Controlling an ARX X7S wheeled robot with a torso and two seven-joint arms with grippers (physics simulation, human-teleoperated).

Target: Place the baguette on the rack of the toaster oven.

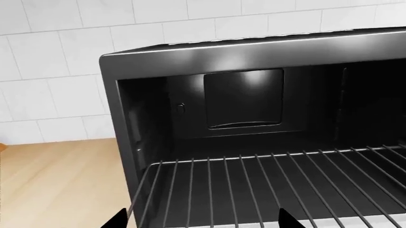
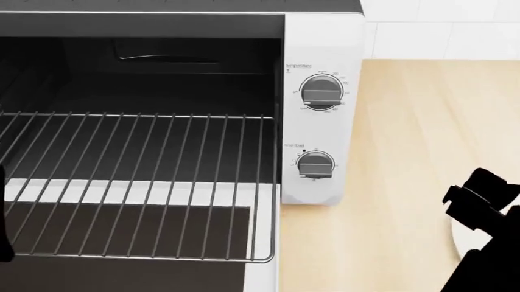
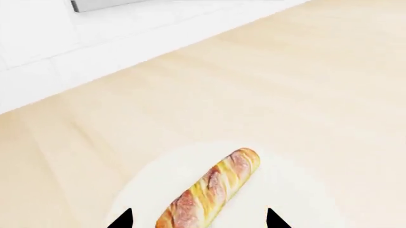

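White wall tiles (image 1: 57, 61) backed a pale wooden counter (image 2: 406, 182), and most of the scene's left side was taken up by the toaster oven (image 2: 321, 36), white-cased with two grey knobs (image 2: 322, 92) on its right panel. Its door (image 2: 122, 225) lay dropped open toward the robot, presumably so the dark cavity could be reached from the front. Out of that cavity the rack (image 2: 138, 152) stood drawn forward over the door, its near edge clear of the oven mouth; that looked like a deliberate way to give the bread a landing place without reaching deep inside. Nothing lay on the wires yet.

To the right of the oven, near the robot, a white plate (image 3: 292, 190) sat on the counter with the baguette (image 3: 209, 190) lying flat across it, one rounded end pointing away.

Over the plate hung the right gripper (image 3: 197, 219), pointing downward, its two dark fingertips set wide apart on either side of the loaf and not touching it, so a descent and a squeeze seemed to be the next need. At the oven's left side the left gripper (image 1: 203, 219) faced straight into the cavity just above the rack's near edge, its tips likewise spread wide and holding nothing.
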